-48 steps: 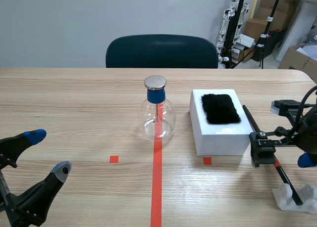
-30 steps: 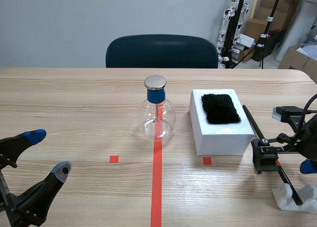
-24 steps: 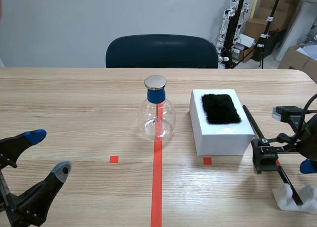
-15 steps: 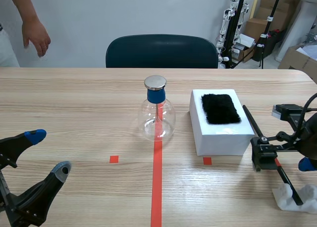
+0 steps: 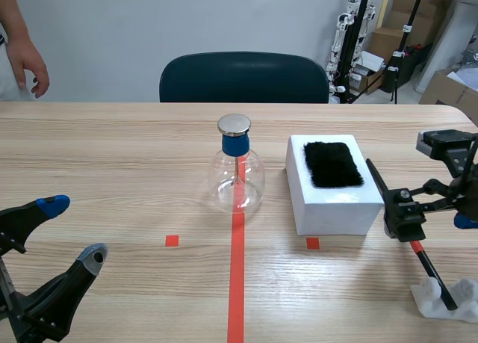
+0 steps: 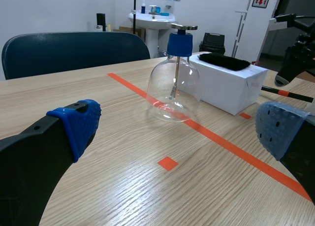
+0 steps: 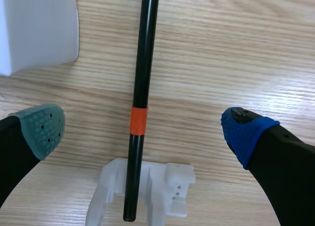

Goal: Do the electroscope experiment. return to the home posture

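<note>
The electroscope (image 5: pixel 237 171), a clear flask with a blue cap and a metal disc, stands on the red centre line. To its right sits a white box (image 5: pixel 328 205) topped with black fur (image 5: pixel 333 164). A black rod (image 5: pixel 407 238) with an orange band leans on a white stand (image 5: pixel 442 298) at the right edge. My right gripper (image 5: pixel 433 212) hovers open above the rod (image 7: pixel 142 78), one finger on each side, not touching it. My left gripper (image 5: pixel 75 231) is open low at the front left, with the flask (image 6: pixel 173 83) well ahead of it.
A dark chair (image 5: pixel 244 78) stands behind the table. A person's hand (image 5: pixel 28 66) hangs at the far left beyond the table's back edge. Boxes and equipment fill the room's back right. The rod's stand (image 7: pixel 142 194) lies under my right gripper (image 7: pixel 143 130).
My right gripper has lifted and drawn back toward the right, away from the rod, which stays on its stand. A person's hand has come into view at the far left. The left arm is unchanged.
</note>
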`<action>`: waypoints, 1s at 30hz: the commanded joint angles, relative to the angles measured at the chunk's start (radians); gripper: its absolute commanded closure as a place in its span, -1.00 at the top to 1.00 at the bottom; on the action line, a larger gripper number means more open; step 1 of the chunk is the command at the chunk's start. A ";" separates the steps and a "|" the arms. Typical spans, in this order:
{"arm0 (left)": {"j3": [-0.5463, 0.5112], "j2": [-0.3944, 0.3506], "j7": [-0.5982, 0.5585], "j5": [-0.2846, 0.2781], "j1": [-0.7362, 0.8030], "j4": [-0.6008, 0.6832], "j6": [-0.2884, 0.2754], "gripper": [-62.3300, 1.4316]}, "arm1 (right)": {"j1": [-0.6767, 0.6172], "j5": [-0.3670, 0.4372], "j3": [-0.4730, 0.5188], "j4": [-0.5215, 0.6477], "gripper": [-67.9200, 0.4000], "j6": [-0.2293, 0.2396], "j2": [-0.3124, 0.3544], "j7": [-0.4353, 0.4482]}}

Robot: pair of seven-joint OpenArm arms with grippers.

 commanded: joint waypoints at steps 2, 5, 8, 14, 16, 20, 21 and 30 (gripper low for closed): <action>-0.006 -0.006 -0.017 -0.010 -0.003 0.008 -0.003 1.00 | -0.031 0.003 0.024 0.058 1.00 0.023 0.032 0.023; -0.006 -0.006 -0.017 -0.010 -0.003 0.008 -0.003 1.00 | -0.083 0.003 0.027 0.122 1.00 0.054 0.055 0.063; -0.006 -0.006 -0.017 -0.010 -0.003 0.008 -0.003 1.00 | -0.148 0.004 0.034 0.180 1.00 0.055 0.082 0.148; -0.006 -0.006 -0.018 -0.010 -0.003 0.008 -0.003 1.00 | -0.296 0.005 0.071 0.280 1.00 0.055 0.135 0.460; -0.006 -0.010 -0.018 -0.010 -0.003 0.008 -0.003 1.00 | -0.342 -0.002 0.073 0.311 1.00 0.056 0.157 0.528; -0.006 -0.047 -0.027 -0.014 0.025 0.011 -0.010 1.00 | -0.433 -0.003 0.073 0.366 1.00 0.072 0.206 0.634; -0.006 -0.059 -0.056 -0.029 0.039 0.014 -0.010 1.00 | -0.453 -0.014 0.074 0.377 1.00 0.087 0.217 0.663; -0.073 -0.240 -0.092 -0.116 0.246 0.190 -0.010 1.00 | -0.583 -0.023 0.079 0.416 1.00 0.230 0.262 0.966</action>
